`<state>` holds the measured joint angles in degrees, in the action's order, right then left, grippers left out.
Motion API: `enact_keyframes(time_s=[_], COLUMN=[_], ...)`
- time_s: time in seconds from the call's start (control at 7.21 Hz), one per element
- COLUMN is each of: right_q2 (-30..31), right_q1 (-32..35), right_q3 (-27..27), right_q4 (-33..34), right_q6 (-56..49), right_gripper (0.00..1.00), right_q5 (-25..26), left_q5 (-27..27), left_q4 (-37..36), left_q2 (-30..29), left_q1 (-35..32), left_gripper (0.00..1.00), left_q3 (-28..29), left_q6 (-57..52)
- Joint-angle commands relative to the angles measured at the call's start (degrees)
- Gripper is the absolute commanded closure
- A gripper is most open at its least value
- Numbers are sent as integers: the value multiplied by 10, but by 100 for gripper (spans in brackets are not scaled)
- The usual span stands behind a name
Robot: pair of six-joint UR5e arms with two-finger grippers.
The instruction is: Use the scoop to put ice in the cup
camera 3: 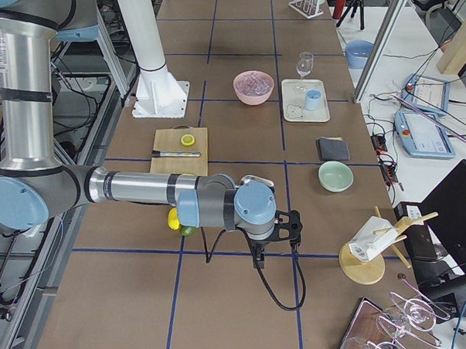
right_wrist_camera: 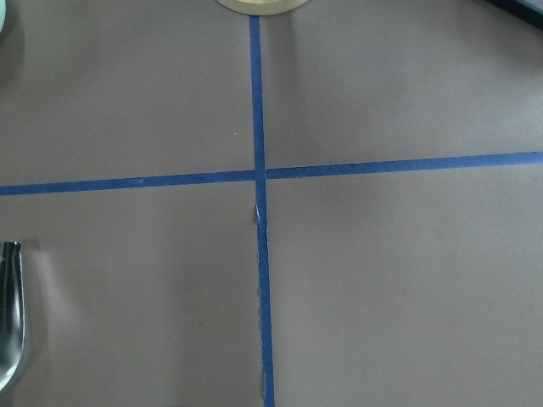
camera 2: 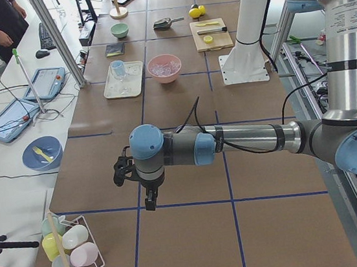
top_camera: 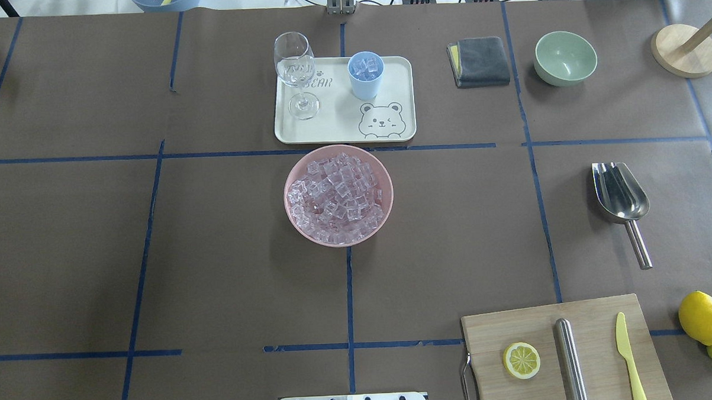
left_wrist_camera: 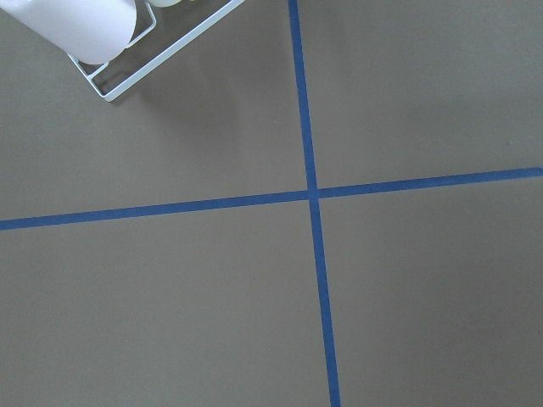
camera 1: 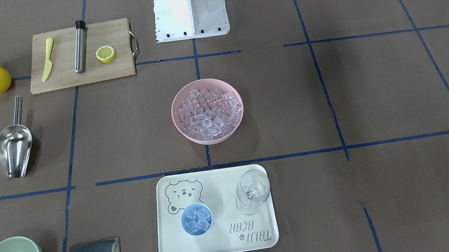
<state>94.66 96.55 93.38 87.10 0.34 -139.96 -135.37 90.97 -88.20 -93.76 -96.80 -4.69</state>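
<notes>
"Over on my right side of the desk, the scoop (top_camera: 621, 193) lies flat, trough up, handle pointing back toward my base!"

"Anything touching it?"

"Nothing. It sits alone between the board (top_camera: 496, 328) and the green bowl (top_camera: 565, 57), well apart from both."

"And the ice?"

"Most of the ice (top_camera: 338, 197) is heaped in the pink bowl (top_camera: 340, 244) at mid-desk, just beside the tray (top_camera: 330, 127). On that tray stands the cup (top_camera: 365, 87), upright, with cubes showing near its rim, next to the bear drawing. A stemmed glass (top_camera: 295, 66) shares the tray, apart from the cup."

"Where's your left claw?"

"My left claw (camera 2: 153, 190) hangs over brown paper at my left end of the desk, near a wire rack (camera 2: 75, 250) of pastel cups. Its camera sees a tape cross and the rack's corner. Released or clenched? Only the side view shows it, and it is released."

"Right claw?"

"My right claw (camera 3: 289, 228) hovers at the opposite end, near a round wooden stand (camera 3: 353, 270). Same story: one side view only, and its fingers stand open. Its camera catches a tape cross and a sliver of steel at the left edge, too little to name."

"So both are away from the cup?"

"Well apart from it, and from the pink bowl too."
</notes>
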Motion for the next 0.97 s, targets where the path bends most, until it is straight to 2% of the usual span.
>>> enact_keyframes(time_s=[0.0,0.14,0.28,0.83], right_q2=[0,0,0,0], right_q1=[0,0,0,0], right_q3=[1,1,2,3], right_q4=[0,0,0,0], right_q6=[0,0,0,0], right_gripper=[0,0,0,0], right_q5=[0,0,0,-1], left_q5=[-13,-12,-11,-12], left_q4=[43,78,81,80], left_q2=[0,0,0,0], left_q1=[1,3,6,47], left_gripper=[0,0,0,0], left_q3=[30,61,69,61], left_q6=[0,1,3,32])
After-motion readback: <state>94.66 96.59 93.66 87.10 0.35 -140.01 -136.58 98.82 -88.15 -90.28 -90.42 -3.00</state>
